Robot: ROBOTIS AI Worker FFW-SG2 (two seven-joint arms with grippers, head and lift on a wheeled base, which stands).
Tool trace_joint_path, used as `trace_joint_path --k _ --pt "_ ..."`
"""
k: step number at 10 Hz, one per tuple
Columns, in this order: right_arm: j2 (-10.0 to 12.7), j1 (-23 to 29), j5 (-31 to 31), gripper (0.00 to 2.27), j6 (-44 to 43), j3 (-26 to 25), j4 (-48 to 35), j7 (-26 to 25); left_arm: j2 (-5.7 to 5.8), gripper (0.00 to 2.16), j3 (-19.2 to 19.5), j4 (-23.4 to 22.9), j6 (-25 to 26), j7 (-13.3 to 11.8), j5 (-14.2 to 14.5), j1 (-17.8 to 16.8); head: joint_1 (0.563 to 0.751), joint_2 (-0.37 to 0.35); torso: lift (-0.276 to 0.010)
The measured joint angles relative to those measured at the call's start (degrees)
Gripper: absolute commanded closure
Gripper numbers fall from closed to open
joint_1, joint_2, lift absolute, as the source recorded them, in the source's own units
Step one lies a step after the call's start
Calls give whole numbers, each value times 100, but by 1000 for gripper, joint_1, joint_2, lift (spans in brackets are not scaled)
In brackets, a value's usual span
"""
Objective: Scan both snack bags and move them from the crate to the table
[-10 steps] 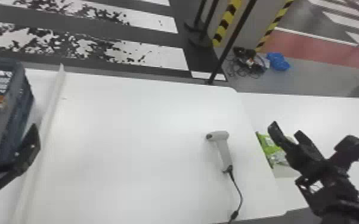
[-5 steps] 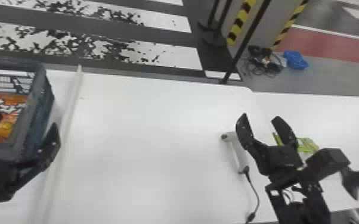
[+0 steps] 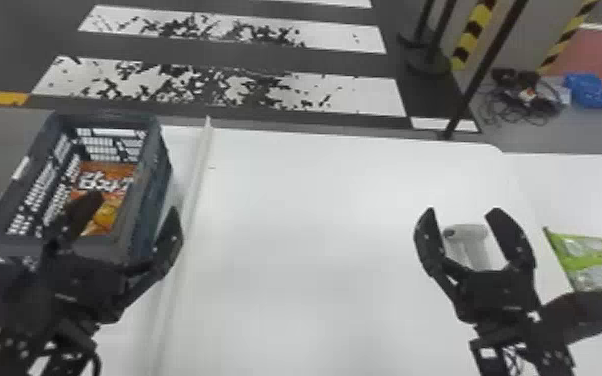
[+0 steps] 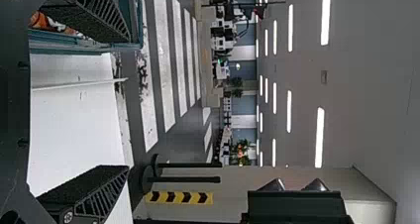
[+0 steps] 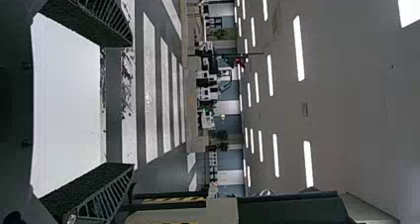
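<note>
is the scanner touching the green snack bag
Apart. In the head view, the scanner lies to the left of the green snack bag, and bare white table shows along the bag's left edge.

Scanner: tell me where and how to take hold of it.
Grip the scanner by its handle, from above with the right gripper, a finger on each side; that should suit, as it lies on the table, narrow handle toward the robot.
</note>
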Motion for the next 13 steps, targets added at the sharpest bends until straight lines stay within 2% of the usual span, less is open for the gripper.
trace_joint_path --k 5,6,7,8,10,11,13 --pt "53 52 28 76 -423 8 271 -25 -71 83 45 36 -78 -3 23 -4 695 -78 -88" --pt "53 41 24 76 -417 8 305 -24 -73 83 108 -12 -74 -67 13 -8 695 -76 -88" --pt "45 34 20 76 -413 7 326 -24 -65 87 320 -126 18 -299 1 -51 695 -63 -88" --pt "32 34 18 76 -406 -2 343 -21 -17 107 659 -294 358 -669 0 -181 695 -43 -88" --pt "11 42 3 76 -386 -8 352 0 249 140 1288 -547 1445 -926 -8 -566 695 17 -88" --pt "4 51 4 76 -378 3 352 12 418 137 1538 -563 2014 -1192 -47 -848 695 53 -88" --pt "-6 65 16 76 -346 53 340 28 864 124 1824 -429 3158 -1875 -227 -1517 695 97 -88"
